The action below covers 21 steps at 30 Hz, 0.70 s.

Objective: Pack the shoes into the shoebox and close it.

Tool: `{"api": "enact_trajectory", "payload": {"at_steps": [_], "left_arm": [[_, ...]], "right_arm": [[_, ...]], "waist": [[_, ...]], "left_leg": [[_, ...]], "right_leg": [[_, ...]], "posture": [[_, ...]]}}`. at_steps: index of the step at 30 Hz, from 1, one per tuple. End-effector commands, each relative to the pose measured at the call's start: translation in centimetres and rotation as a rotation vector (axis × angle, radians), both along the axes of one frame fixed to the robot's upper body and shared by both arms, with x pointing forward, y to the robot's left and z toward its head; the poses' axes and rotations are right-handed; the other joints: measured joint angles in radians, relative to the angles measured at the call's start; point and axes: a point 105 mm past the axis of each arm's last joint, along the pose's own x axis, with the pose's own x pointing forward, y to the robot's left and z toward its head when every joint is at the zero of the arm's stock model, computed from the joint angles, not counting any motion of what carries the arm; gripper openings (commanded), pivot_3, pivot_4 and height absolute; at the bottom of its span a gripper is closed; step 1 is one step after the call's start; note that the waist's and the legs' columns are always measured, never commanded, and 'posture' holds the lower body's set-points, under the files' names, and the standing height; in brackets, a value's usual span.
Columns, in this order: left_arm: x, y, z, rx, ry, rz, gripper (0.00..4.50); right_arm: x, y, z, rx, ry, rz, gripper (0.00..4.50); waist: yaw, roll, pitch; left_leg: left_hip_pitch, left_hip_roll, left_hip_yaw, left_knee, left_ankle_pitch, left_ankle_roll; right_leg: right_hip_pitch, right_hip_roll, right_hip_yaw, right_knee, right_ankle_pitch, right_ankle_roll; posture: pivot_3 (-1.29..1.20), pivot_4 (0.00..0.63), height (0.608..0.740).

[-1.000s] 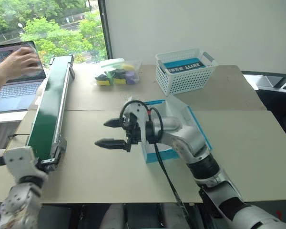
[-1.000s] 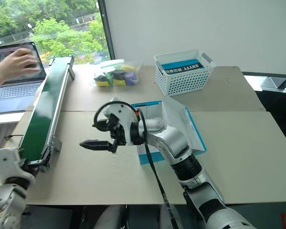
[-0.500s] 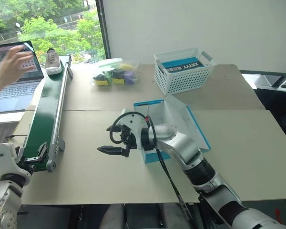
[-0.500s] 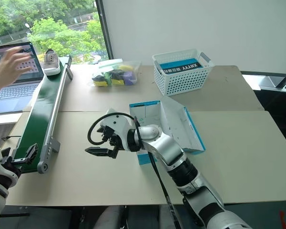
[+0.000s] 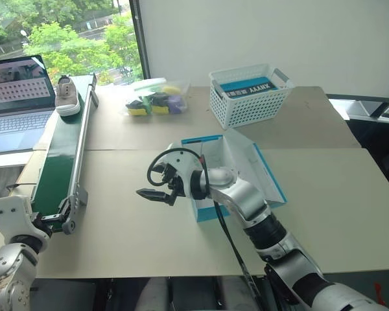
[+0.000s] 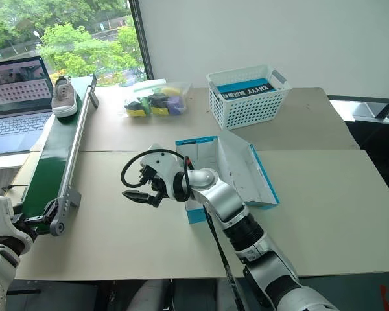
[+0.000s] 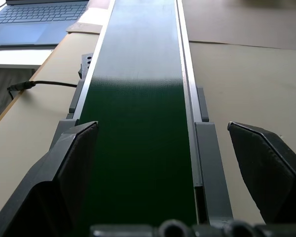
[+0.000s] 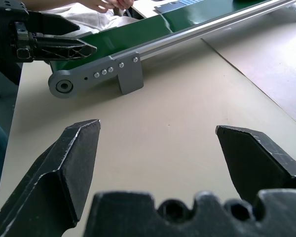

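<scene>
Bright blue cardboard marks the shoebox (image 5: 236, 173), which lies open on the tan table (image 5: 324, 194), white inside, its lid tilted up. It sits just behind the right arm's wrist, on the side away from the fingertips. The right gripper (image 5: 153, 186) hovers a little above the table beside the box and points toward the green conveyor belt (image 5: 61, 152). Its two black fingers (image 8: 76, 163) stand wide apart with nothing between them but bare tabletop. Past those fingertips, well apart from them, is the near end of the belt with its grey roller bracket.

The left gripper (image 7: 165, 163) sits right at that near end of the belt, aimed along its length, its fingers (image 7: 64, 168) spread wide on either side of the green strip and holding nothing. Far ahead of it, at the other end of the belt, one grey-taupe shoe (image 5: 67, 95) with a white sole rests on the green surface. Just beside that shoe, off the belt, an open laptop (image 5: 16, 97) stands.

Beyond the shoebox from the right gripper, a white lattice basket (image 5: 249, 96) holds a blue box printed with white letters. A clear bag of coloured items (image 5: 154, 100) lies between the basket and the belt.
</scene>
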Motion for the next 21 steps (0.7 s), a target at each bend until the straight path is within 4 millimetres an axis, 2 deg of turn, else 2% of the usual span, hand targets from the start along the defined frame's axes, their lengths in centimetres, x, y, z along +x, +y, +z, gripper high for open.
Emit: {"api": "enact_trajectory", "payload": {"at_steps": [1,21], "left_arm": [[0.0,0.5,0.7,0.035,-0.017,0.019,4.50],[0.1,1.5,0.7,0.052,-0.007,0.061,4.50]], "right_arm": [[-0.2,0.2,1.5,0.038,-0.054,0.010,4.44],[0.1,0.0,1.2,0.023,-0.052,-0.016,4.44]], "waist": [[0.000,0.000,0.000],[0.000,0.000,0.000]], "left_leg": [[0.000,0.000,0.000,0.000,0.000,0.000],[0.000,0.000,0.000,0.000,0.000,0.000]], "right_leg": [[0.000,0.000,0.000,0.000,0.000,0.000],[-0.001,0.000,0.000,0.000,0.000,0.000]], "posture": [[0.00,0.150,0.739],[0.00,0.150,0.739]]}}
